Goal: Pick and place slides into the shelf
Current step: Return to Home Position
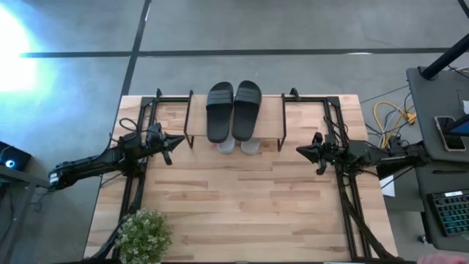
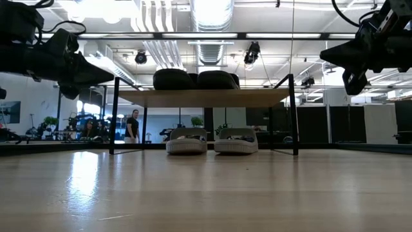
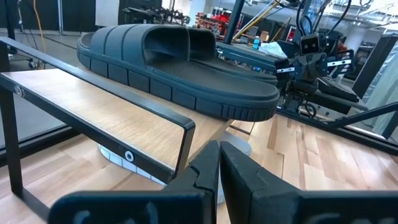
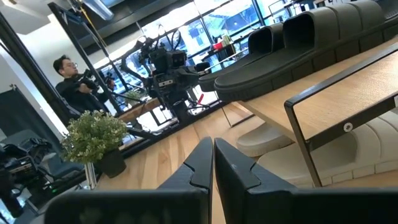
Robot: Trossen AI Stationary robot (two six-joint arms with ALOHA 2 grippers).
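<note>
The shelf (image 1: 271, 121) stands at the middle of the table's far side, a light plank on thin black legs. Two black slides (image 1: 220, 111) (image 1: 247, 108) lie side by side on its top, soles down. Two pale slides (image 2: 187, 145) (image 2: 236, 143) rest on the table under the plank, with their ends (image 1: 226, 146) sticking out toward the near edge. My left gripper (image 1: 176, 141) hovers shut left of the shelf. My right gripper (image 1: 302, 150) hovers shut right of it. Both point level at the shelf and hold nothing.
A small potted plant (image 1: 144, 235) stands at the table's near left corner. Black arm frames (image 1: 135, 183) (image 1: 352, 205) run along both table sides. A desk with a keyboard (image 1: 451, 209) stands off the right edge. A person (image 2: 134, 125) is in the room beyond.
</note>
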